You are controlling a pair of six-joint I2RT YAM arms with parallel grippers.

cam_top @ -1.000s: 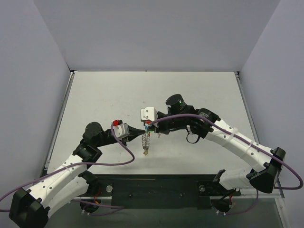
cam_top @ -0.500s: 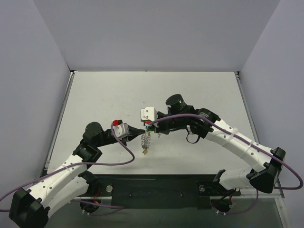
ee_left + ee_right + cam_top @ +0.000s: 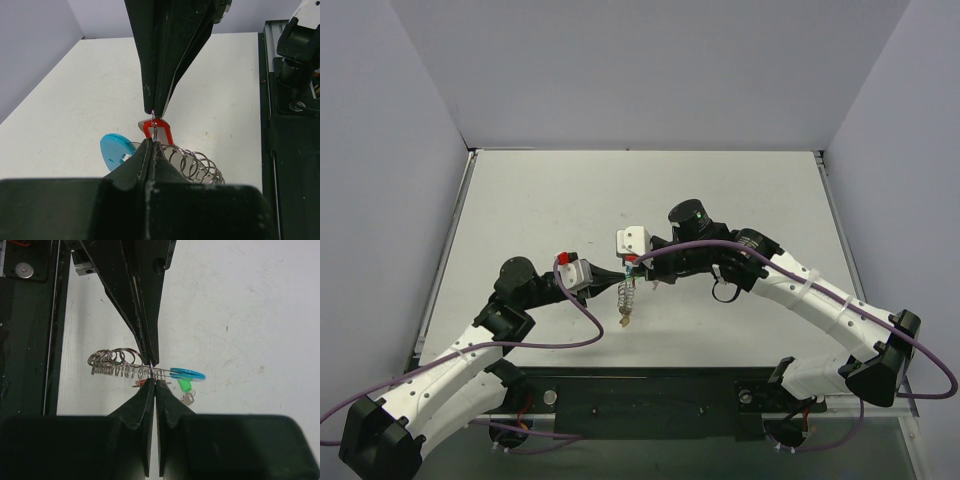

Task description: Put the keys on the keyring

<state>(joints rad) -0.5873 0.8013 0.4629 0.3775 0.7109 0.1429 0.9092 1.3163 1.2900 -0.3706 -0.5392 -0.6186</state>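
Clamped shut, the left gripper (image 3: pixel 153 144) holds the keyring (image 3: pixel 197 165) above the table (image 3: pixel 520 200) centre. We find the right gripper (image 3: pixel 153 381) shut too, tip to tip against it at the red key (image 3: pixel 159 133); its hold we cannot confirm. The green key (image 3: pixel 185 385) hangs beside the blue tag (image 3: pixel 187 374).

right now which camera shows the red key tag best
Left wrist: the red key tag faces the camera, close up. The right wrist view shows only a red sliver below the keyring; in the top view it is too small to tell.
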